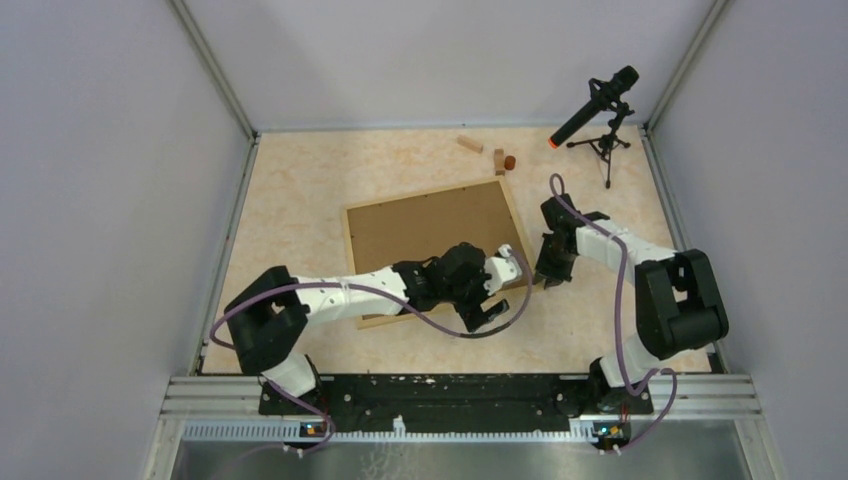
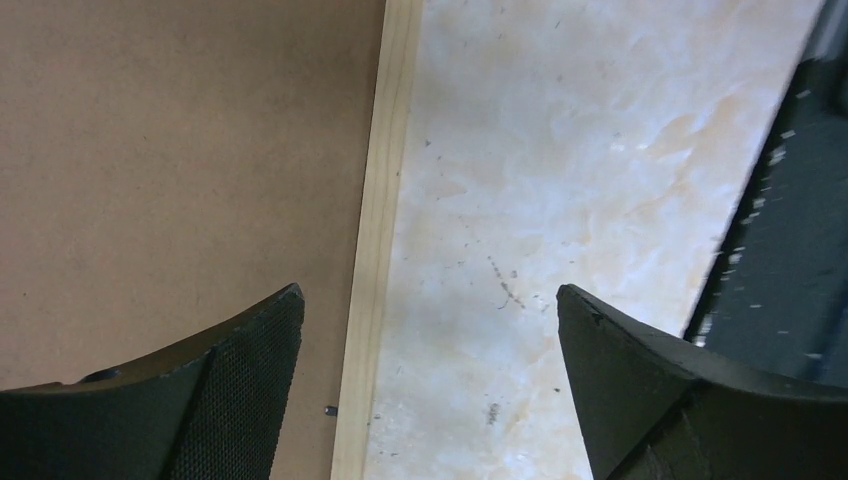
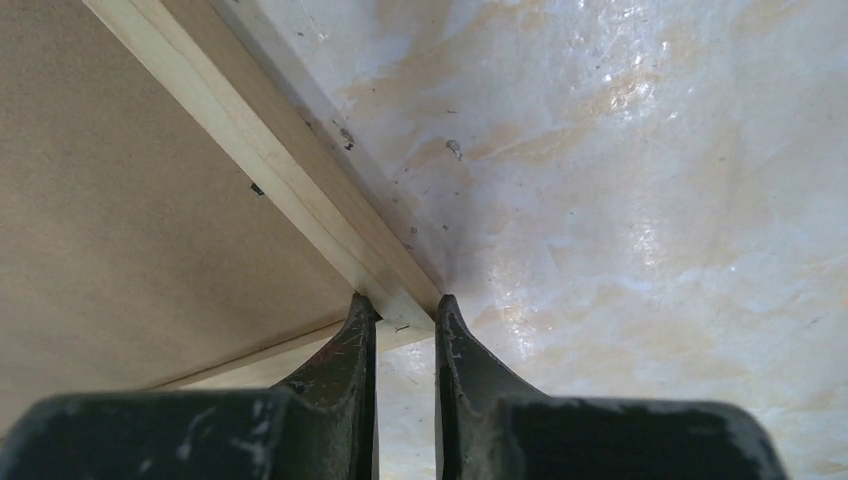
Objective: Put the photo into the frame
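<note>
Frame showing pale wood, back plain brown board; tabletop around it marbled cream and peach; beyond the frame, tan and reddish wooden blocks, black microphone tipped orange.

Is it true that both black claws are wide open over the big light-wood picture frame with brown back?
Not quite. Only the left gripper is wide open. The right gripper, in the right wrist view, is pinched narrow on the corner rail of the light-wood picture frame.
</note>
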